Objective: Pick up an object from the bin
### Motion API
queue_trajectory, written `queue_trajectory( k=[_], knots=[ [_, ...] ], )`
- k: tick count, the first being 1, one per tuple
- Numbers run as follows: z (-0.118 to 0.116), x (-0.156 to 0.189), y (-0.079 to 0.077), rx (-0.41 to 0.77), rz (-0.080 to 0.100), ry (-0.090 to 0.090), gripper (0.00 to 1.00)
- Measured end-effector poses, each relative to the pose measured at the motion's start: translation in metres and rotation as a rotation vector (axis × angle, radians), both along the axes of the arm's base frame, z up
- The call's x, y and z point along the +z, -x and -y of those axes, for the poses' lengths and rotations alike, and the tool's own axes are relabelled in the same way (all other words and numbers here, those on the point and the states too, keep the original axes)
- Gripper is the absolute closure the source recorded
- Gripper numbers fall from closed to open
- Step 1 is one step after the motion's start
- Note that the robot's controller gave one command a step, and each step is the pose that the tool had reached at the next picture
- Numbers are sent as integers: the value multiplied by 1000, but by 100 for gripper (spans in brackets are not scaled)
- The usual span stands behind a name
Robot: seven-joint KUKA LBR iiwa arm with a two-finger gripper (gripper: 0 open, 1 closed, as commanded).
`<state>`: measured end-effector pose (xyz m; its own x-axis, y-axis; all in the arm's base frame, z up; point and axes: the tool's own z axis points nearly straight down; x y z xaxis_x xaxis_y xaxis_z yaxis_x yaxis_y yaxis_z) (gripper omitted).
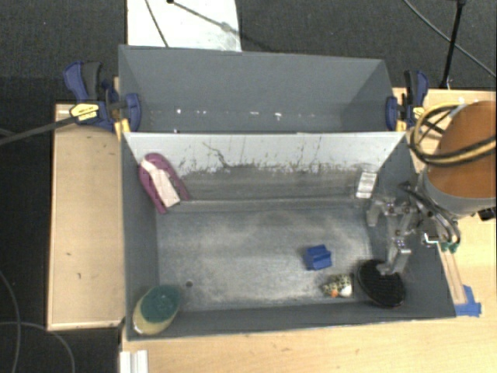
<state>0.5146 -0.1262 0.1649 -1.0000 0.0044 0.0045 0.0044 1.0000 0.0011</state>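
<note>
end effector (398, 263): seen at the right of the bin (256, 235), just over a black disc (380, 287)
grip: cannot be told
nearby: blue block (317, 257), small mottled thing (338, 287)

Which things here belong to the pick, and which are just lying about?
In play: gripper; black round thing under it, lower right of the bin.
Lying about: blue block; small speckled thing; purple-pink piece; green-yellow disc.
</note>
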Motion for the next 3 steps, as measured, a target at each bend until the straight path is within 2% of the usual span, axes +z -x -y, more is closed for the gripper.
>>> queue_trajectory(
  k=[1, 2, 3],
  knots=[
    [-88, -67, 24, 108, -1, -4, 0],
    [-83, -94, 33, 98, 19, 1, 0],
    [-83, -92, 33, 105, 18, 2, 100]
  ],
)
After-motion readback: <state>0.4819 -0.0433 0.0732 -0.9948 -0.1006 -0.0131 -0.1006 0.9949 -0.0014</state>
